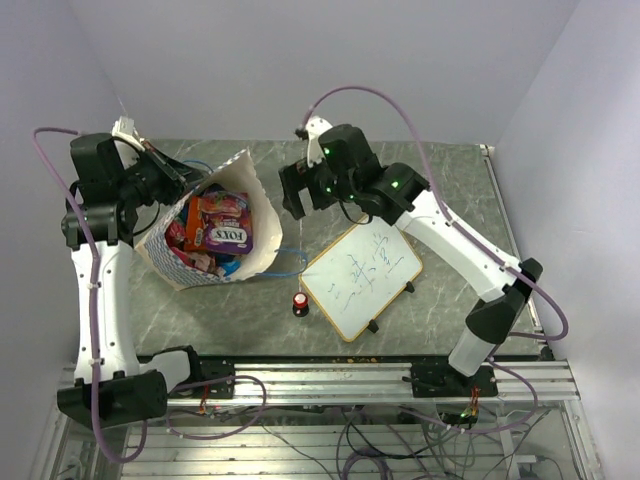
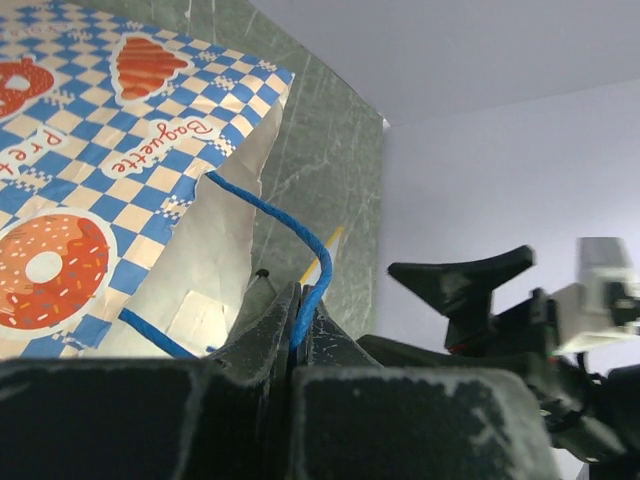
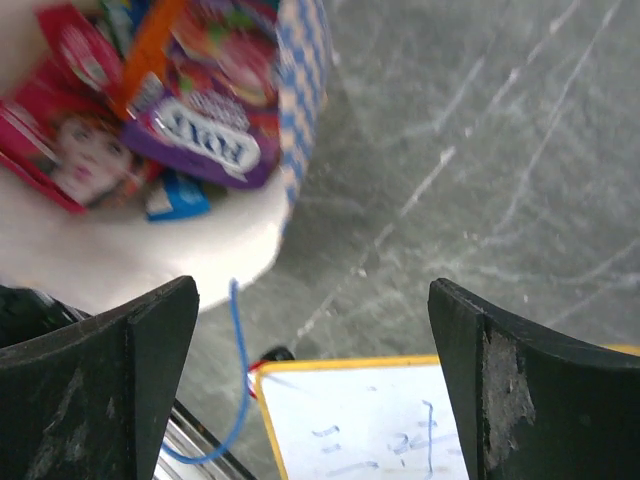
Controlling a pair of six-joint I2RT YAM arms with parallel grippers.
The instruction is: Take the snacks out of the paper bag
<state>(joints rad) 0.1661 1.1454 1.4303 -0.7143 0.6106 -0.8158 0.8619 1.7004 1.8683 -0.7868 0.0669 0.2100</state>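
Note:
The paper bag (image 1: 262,212) stands upright at the left, mouth open toward the camera. Several snacks fill it, with a purple-pink packet (image 1: 228,235) on top. My left gripper (image 1: 176,180) is at the bag's far-left rim, shut on a blue cord handle (image 2: 300,250) of the bag (image 2: 120,150). My right gripper (image 1: 293,195) hovers open and empty just right of the bag's mouth. In the right wrist view the snacks (image 3: 200,135) and the bag's checkered rim (image 3: 305,90) lie up and left of the open gripper (image 3: 315,350).
A wood-framed whiteboard (image 1: 362,277) with blue writing lies right of the bag, also in the right wrist view (image 3: 400,430). A small red-topped black knob (image 1: 300,301) stands by its near-left corner. The bag's second blue handle (image 1: 285,262) sticks out from the rim above the table.

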